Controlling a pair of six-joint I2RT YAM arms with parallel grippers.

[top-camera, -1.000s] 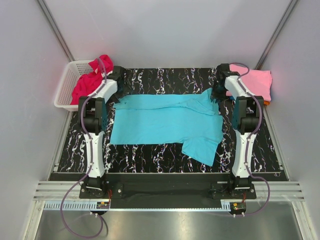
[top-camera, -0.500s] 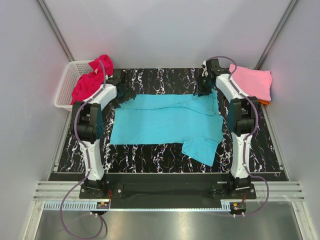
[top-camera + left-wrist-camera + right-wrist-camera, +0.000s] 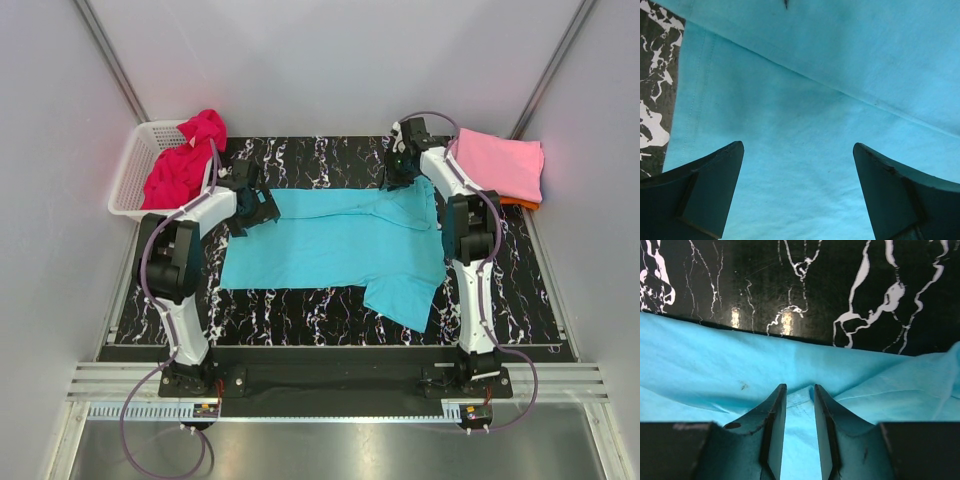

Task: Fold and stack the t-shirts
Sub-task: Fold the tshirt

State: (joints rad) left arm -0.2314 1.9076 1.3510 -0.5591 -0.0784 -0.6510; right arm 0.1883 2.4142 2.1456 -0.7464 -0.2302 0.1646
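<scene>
A turquoise t-shirt [image 3: 330, 245] lies spread across the black marbled table [image 3: 320, 155], one sleeve pointing toward the near right. My left gripper [image 3: 262, 208] hovers open over the shirt's far left corner; in the left wrist view its fingers [image 3: 710, 190] stand wide apart above flat turquoise cloth [image 3: 815, 75], holding nothing. My right gripper [image 3: 398, 175] is at the shirt's far edge, right of the middle. In the right wrist view the right gripper [image 3: 799, 387] has its jaws close together, above the turquoise cloth [image 3: 715, 370], with nothing pinched between them.
A white lattice basket [image 3: 135, 170] at the far left holds a crumpled magenta-red t-shirt [image 3: 180, 165]. A folded light pink t-shirt [image 3: 505, 165] lies at the far right on top of an orange one [image 3: 520, 203]. Grey walls enclose the table.
Both grippers have swung inward along the shirt's far edge. The left has moved over the far left corner and opened a little wider. The right has moved leftward over the far right cloth.
</scene>
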